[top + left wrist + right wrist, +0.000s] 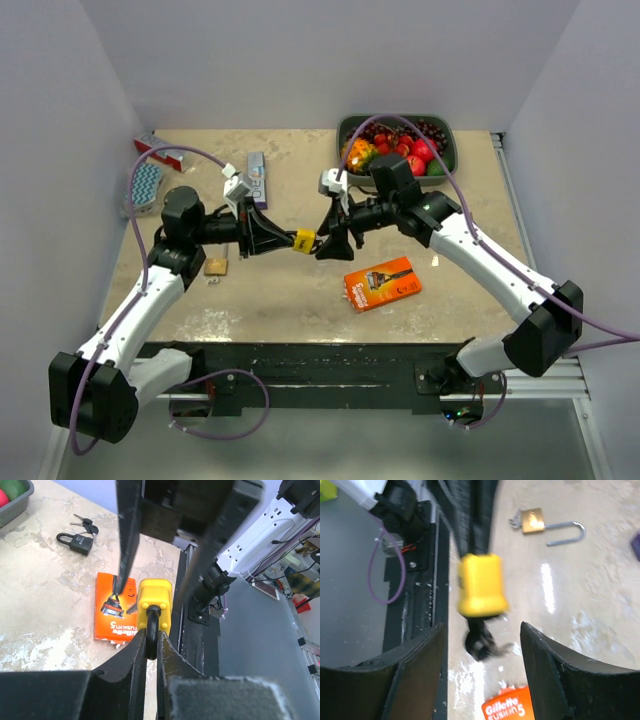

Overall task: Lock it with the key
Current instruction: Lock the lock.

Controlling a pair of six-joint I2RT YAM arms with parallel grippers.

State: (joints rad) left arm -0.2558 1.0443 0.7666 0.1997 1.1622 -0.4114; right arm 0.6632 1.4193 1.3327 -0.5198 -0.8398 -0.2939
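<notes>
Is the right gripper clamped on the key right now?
No: in the right wrist view the right gripper has its jaws standing apart on either side of the key, which sticks out of the yellow padlock untouched.

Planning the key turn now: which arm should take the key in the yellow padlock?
Right. The left gripper is shut on the shackle of the yellow padlock; the right gripper stands open with the key between its fingers.
</notes>
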